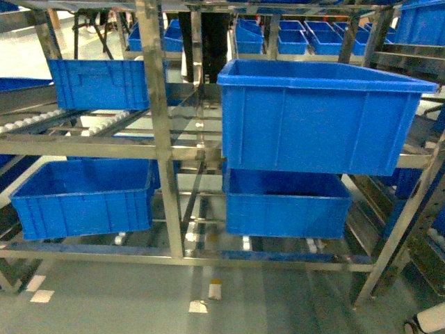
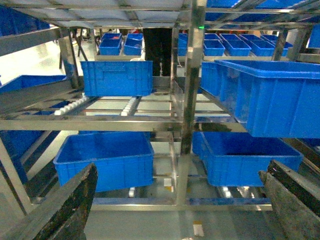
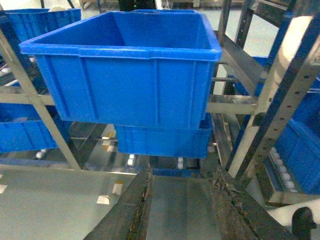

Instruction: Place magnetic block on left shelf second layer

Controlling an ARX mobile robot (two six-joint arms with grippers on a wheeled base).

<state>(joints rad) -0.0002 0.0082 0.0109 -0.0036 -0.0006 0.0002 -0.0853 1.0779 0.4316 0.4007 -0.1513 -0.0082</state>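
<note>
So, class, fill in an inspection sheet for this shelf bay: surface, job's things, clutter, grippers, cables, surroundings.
Surface: steel shelf with roller rails; grey floor below.
Job's things: magnetic block nothing seen; shelf holds blue crates, a big one upper right, a smaller one upper left, two on the lower level.
Clutter: small white scraps on the floor.
Grippers: left gripper open, empty; right gripper open, empty.
Cables: nothing seen.
Surroundings: more racks of blue crates behind.

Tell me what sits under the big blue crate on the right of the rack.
Directly under the big blue crate sits another blue crate on the lower level. Its visible interior looks empty, but the back part is covered.
</note>
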